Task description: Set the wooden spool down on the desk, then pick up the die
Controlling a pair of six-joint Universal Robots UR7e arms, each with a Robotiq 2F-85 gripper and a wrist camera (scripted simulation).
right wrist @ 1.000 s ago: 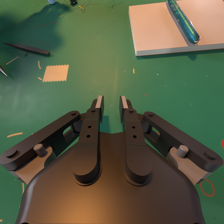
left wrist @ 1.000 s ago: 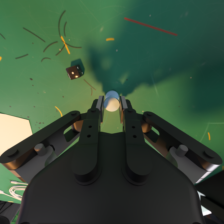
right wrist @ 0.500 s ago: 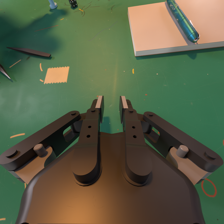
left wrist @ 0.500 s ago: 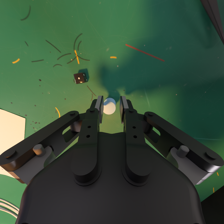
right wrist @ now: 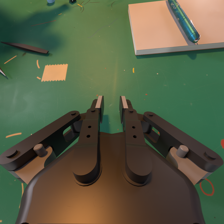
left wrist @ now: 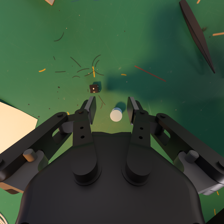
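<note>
In the left wrist view the spool [left wrist: 116, 114], pale with a cream round top and a bluish body, stands upright on the green desk mat [left wrist: 121, 36]. My left gripper [left wrist: 111, 105] is open and well above it, with the spool seen between the spread fingers, touching neither. The dark die [left wrist: 94, 88] with white pips lies on the mat just beyond my left fingertip [left wrist: 92, 103]. My right gripper [right wrist: 111, 103] is open and empty over bare mat. The spool [right wrist: 50, 1] and die [right wrist: 72, 1] show at the right wrist view's top edge.
A cream sheet [left wrist: 12, 127] lies at the left. A black pointed tool [left wrist: 198, 35] lies at the upper right; it also shows in the right wrist view [right wrist: 26, 47]. A notepad [right wrist: 169, 30] carries a teal pen [right wrist: 183, 20]. A small tan patch [right wrist: 54, 72] lies on the mat.
My left gripper opened wide, let go of the spool and rose, so spool and die look smaller. The right gripper barely moved.
</note>
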